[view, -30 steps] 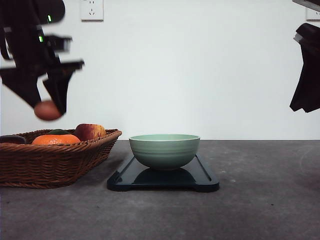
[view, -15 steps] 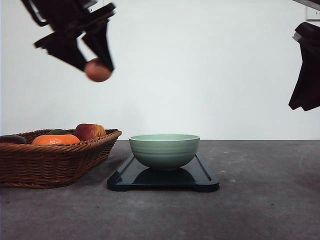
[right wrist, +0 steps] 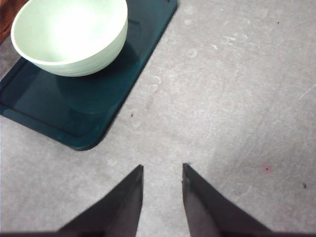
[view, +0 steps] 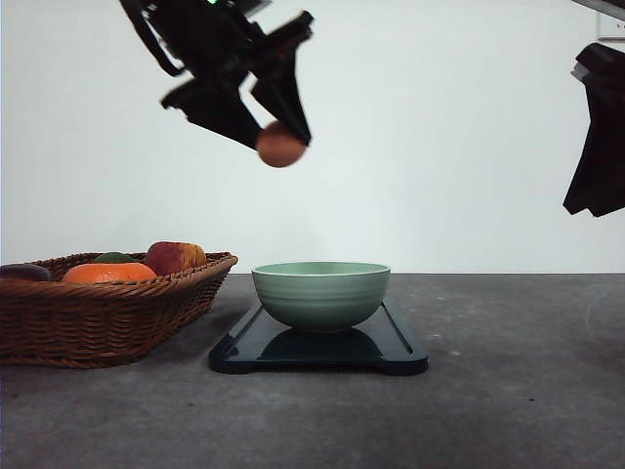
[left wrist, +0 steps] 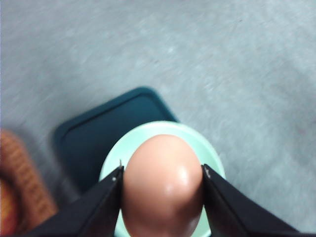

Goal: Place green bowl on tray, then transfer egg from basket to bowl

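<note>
High above the table (view: 508,391), up and left of the green bowl (view: 321,293) already seated on the tray (view: 391,347), my left hand (view: 276,125) is clamped on the egg (view: 280,146); I judge the transfer underway, next needing centring, descent, release.

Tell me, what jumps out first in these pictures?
A brown egg pinched in the left hand, high in the air above the green bowl. The bowl sits on the dark tray, with a basket of fruit to its left.
</note>
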`<action>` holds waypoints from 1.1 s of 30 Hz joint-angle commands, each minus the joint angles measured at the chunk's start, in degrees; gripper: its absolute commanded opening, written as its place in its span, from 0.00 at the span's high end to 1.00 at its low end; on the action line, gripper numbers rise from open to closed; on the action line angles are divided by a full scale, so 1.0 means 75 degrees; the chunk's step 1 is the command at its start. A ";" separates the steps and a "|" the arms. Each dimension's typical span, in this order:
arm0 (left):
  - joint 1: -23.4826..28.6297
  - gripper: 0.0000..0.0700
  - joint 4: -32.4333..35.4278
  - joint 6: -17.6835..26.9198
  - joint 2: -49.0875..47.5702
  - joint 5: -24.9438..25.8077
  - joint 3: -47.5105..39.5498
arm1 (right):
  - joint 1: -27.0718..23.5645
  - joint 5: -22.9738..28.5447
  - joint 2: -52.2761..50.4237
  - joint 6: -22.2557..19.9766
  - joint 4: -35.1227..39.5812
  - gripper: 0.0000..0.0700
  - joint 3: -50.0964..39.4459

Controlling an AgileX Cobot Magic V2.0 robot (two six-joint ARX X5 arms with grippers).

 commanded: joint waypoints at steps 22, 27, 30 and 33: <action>-0.0403 0.62 0.1084 -0.0072 0.2171 -0.0198 0.0178 | 0.0032 -0.0013 0.0063 0.0073 -0.0232 0.78 0.0032; -0.0484 0.62 0.1100 -0.0075 0.2371 -0.0198 0.0179 | 0.0032 -0.0011 0.0062 0.0071 -0.0276 0.78 0.0032; -0.0546 0.62 0.1097 -0.0073 0.2432 -0.0200 0.0178 | 0.0032 -0.0011 0.0063 0.0070 -0.0276 0.78 0.0032; -0.0610 0.62 0.1118 -0.0070 0.2445 -0.0213 0.0179 | 0.0032 -0.0011 0.0063 0.0070 -0.0276 0.78 0.0032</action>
